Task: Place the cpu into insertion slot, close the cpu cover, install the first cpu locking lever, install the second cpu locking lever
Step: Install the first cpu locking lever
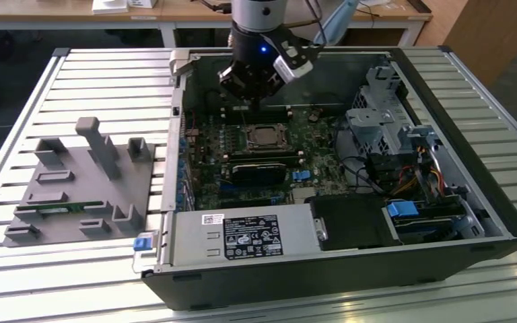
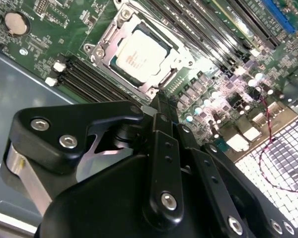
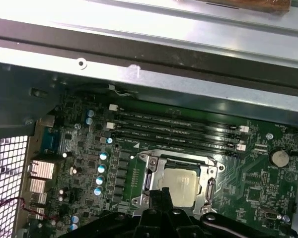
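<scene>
Fingers (image 2: 159,116) pressed together near cpu (image 2: 139,54) in insertion slot (image 2: 105,47); cpu print illegible

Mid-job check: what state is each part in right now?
cpu: seated in the insertion slot, metal top up.
cpu cover: down flat around the cpu.
claw: poised above the insertion slot.
computer case: lying on its side, open.
</scene>
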